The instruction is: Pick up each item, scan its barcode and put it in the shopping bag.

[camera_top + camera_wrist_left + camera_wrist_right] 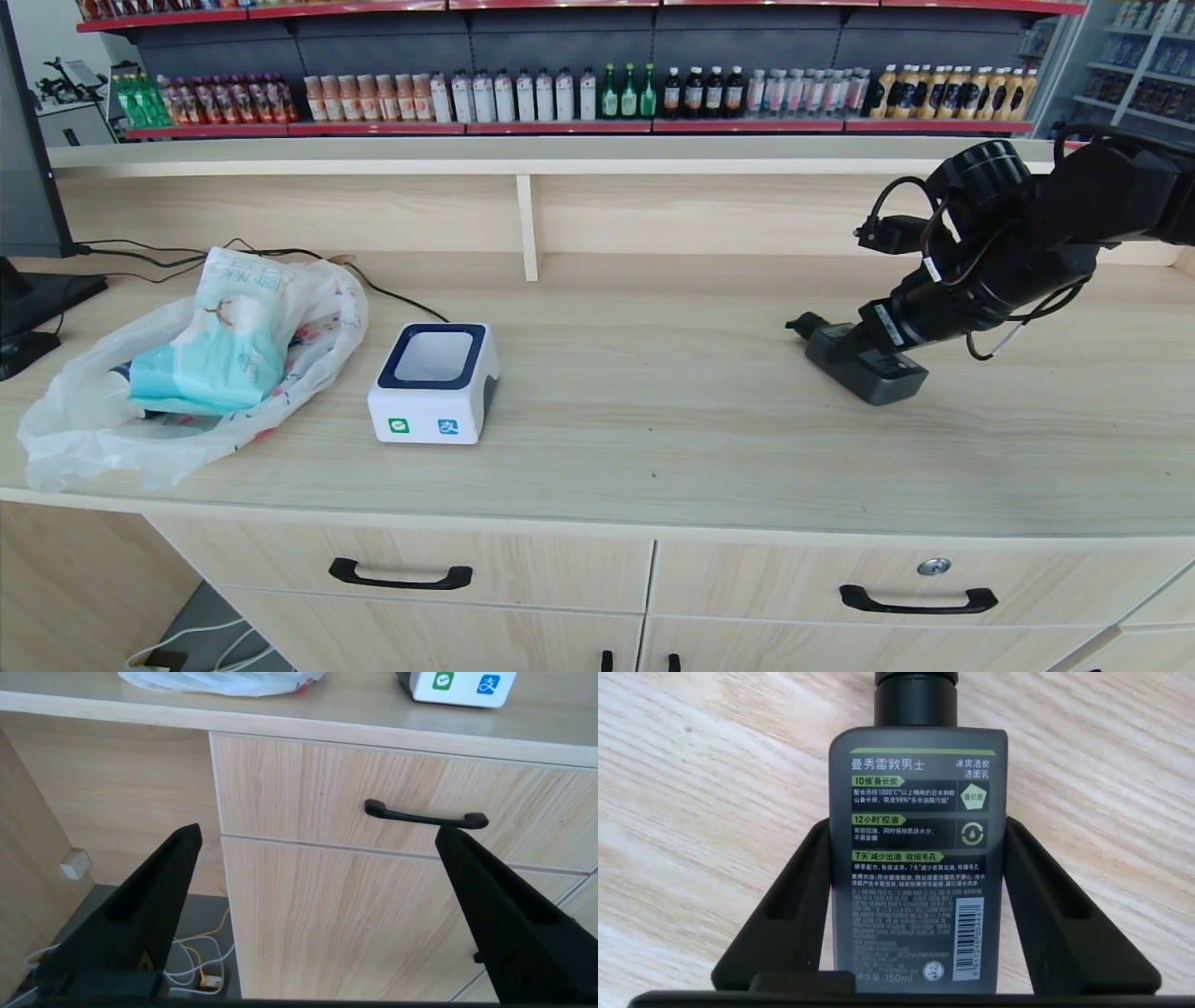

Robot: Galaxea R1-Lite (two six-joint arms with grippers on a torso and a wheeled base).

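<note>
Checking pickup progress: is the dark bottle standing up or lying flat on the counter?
Lying flat. The dark bottle rests lengthwise on the counter, printed side up, clasped by the right gripper.

A shop: bottled-drink shelves (560, 126) behind a counter (653, 420) with scanner (434, 381).

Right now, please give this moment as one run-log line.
right gripper: shut on dark bottle, lying on counter | left gripper: open, facing drawers | shopping bag: holds teal pack

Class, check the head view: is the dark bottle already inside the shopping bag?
No: the dark bottle lies on the counter at the right, well apart from the shopping bag at the left.
</note>
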